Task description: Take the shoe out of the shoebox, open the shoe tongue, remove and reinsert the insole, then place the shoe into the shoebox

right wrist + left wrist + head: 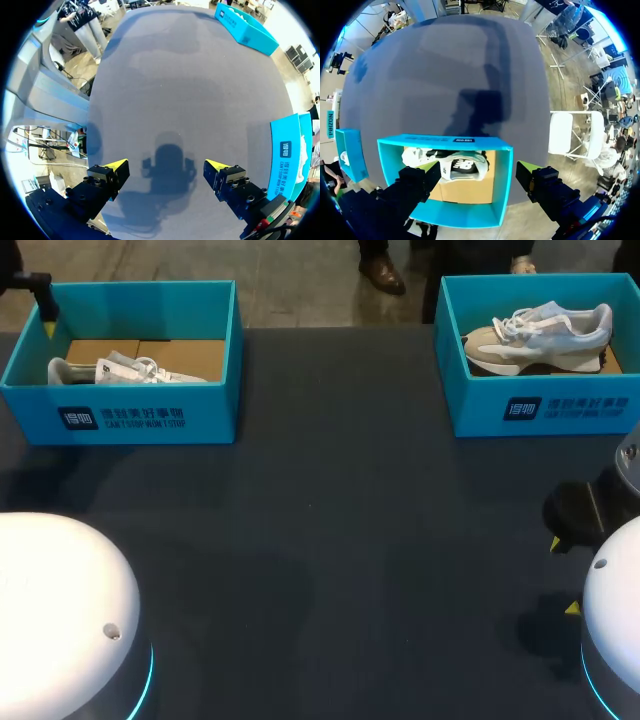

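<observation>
The white sneaker (120, 370) lies on its side in the left shoebox (120, 418) at the far left of the dark table (340, 540), not yet lifted out, so the task looks to be at its very first step; the left gripper (477, 170) hangs above that box with its fingers spread wide, one yellow tip over the box's inside next to the sneaker, the other outside the box's side wall; that wide spread probably suits a shoe lying flat, though the gripper would, I judge, need to shift so both fingers clear the wall before descending; nothing is held between them. The right gripper (166, 167) hovers low over bare table near the front right, fingers likewise apart and empty, likely to go next to the right shoebox for the sneaker there; the second shoebox (545, 405), well beyond it at the back right, holds a beige and white sneaker (535, 335) resting upright on its sole.
</observation>
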### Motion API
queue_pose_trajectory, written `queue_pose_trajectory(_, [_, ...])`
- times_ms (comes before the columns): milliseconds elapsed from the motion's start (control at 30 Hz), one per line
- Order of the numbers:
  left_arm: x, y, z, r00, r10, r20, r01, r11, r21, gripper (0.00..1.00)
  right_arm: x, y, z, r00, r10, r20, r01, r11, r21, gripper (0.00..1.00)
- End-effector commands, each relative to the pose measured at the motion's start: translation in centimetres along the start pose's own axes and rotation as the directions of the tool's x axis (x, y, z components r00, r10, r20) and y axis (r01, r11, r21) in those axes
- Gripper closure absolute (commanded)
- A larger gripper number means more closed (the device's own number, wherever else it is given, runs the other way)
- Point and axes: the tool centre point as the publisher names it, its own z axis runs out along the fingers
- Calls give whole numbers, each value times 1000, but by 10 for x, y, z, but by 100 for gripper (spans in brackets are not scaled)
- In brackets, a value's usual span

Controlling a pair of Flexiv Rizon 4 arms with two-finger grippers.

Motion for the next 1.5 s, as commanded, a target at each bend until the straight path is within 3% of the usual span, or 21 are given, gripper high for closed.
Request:
queue_pose_trajectory(33, [0,3,-1,1000,0,-2,0,1000,7,0,2,0,1,1000,0,5,0,1000,1,0])
queue_pose_trajectory(167, [0,3,-1,1000,0,-2,0,1000,7,0,2,0,1,1000,0,5,0,1000,1,0])
queue_pose_trajectory(500, [0,3,-1,1000,0,-2,0,1000,7,0,-35,7,-33,995,-95,44,94,996,10,0])
queue_pose_trajectory(833, [0,3,-1,1000,0,-2,0,1000,7,0,-94,4,-60,998,63,21,-66,988,138,0])
queue_pose_trajectory(1033, [0,3,-1,1000,0,-2,0,1000,7,0,-132,-3,-72,990,138,34,-142,976,164,0])
queue_pose_trajectory(1300, [0,3,-1,1000,0,-2,0,1000,7,0,-188,-19,-87,954,276,116,-295,931,213,0])
queue_pose_trajectory(1500, [0,3,-1,1000,0,-2,0,1000,7,0,-188,-19,-87,954,276,116,-295,931,213,0])
